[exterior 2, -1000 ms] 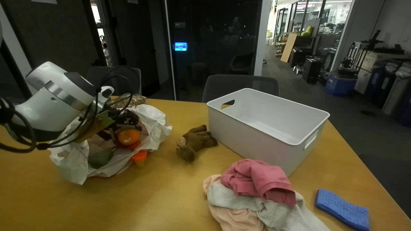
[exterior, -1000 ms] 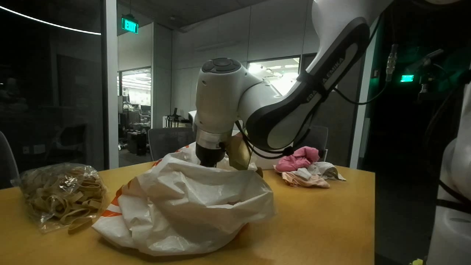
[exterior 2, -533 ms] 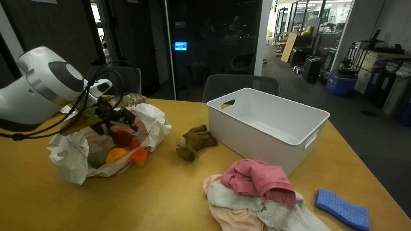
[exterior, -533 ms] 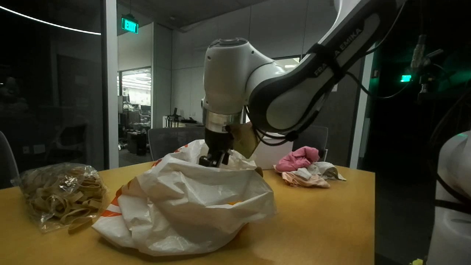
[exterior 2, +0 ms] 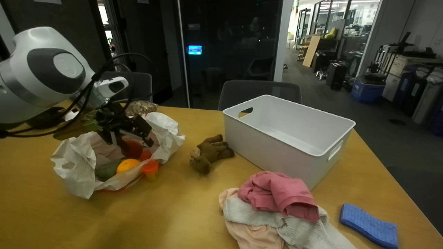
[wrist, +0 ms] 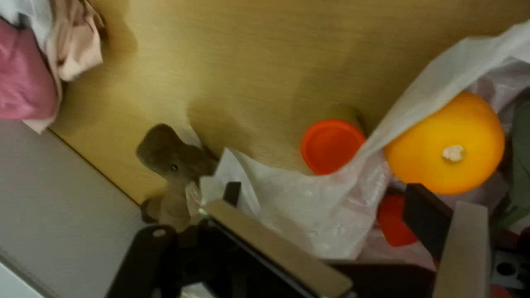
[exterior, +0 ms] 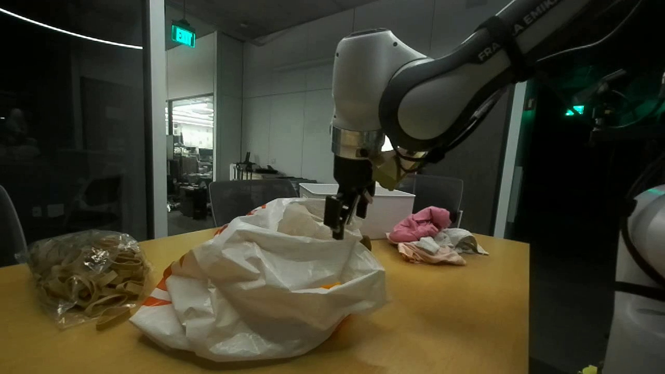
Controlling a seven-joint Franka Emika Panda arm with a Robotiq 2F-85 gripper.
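In an exterior view, a white-and-black robot arm [exterior: 431,104] is reaching over a yellowish wooden worktop [exterior: 447,311], its 2 dark fingers [exterior: 332,210] hanging spread over a crumpled white plastic bag [exterior: 260,291] with orange print. A clear plastic bag of tan loops [exterior: 88,275] is lying at frame left; a white rectangular bin [exterior: 389,215] is standing behind, and a bright pink cloth [exterior: 423,223] is resting on 2 paler ones at right.

In an exterior view, the white bag is gaping beneath the fingers, holding a round orange fruit [exterior 2: 127,166], a dull green item [exterior 2: 106,170], a dark red rounded item [exterior 2: 132,149] and a smaller bright red piece [exterior 2: 146,155]. A small yellow tub with an orange-red lid [exterior 2: 150,169] is standing on the worktop just beside the bag. A brown plush animal [exterior 2: 211,152] is lying between bag and bin; a blue rectangular ridged cloth [exterior 2: 368,224] is lying near the worktop's edge.

In the wrist view, the fingers are standing wide apart, released and grasping nothing. The orange fruit is sitting inside the bag's rim, showing a pale spot; the smaller red piece is partly hiding behind 1 finger. The tub's lid is showing just past the rim, and the plush animal is peeking out beside the bag.
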